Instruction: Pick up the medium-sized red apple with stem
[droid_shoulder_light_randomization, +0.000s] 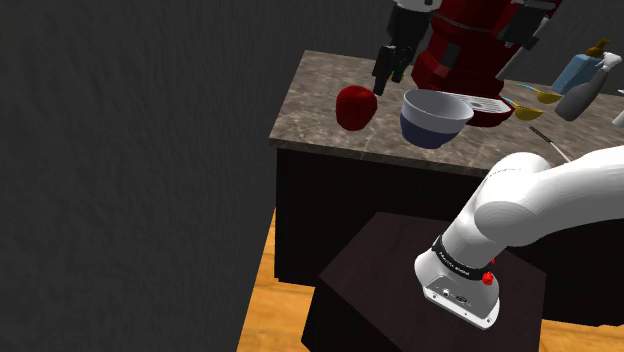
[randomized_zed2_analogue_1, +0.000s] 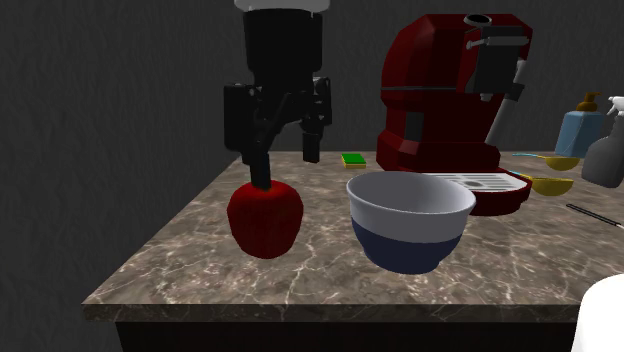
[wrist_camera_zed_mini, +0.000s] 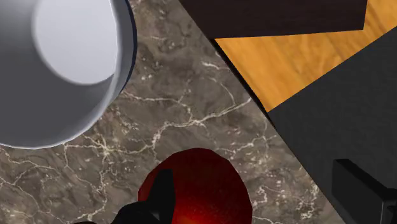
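- One black gripper (randomized_zed2_analogue_1: 287, 170) hangs just above a red apple (randomized_zed2_analogue_1: 265, 220), its two fingers spread apart and gripping nothing.
- The apple rests on a dark marble counter (randomized_zed2_analogue_1: 190, 265), close to the edge at the second exterior view's left. A white and blue bowl (randomized_zed2_analogue_1: 405, 250) stands just beside it.
- One finger (randomized_zed2_analogue_1: 262, 160) is over the top of the apple and the other stands clear of it, so the apple is off-centre between them.
- The step in hand looks like lining up the grasp; the apple is not yet lifted.
- Next, the gripper probably needs to shift sideways until the apple is centred, then lower and close, without nudging the apple toward the edge or the bowl.
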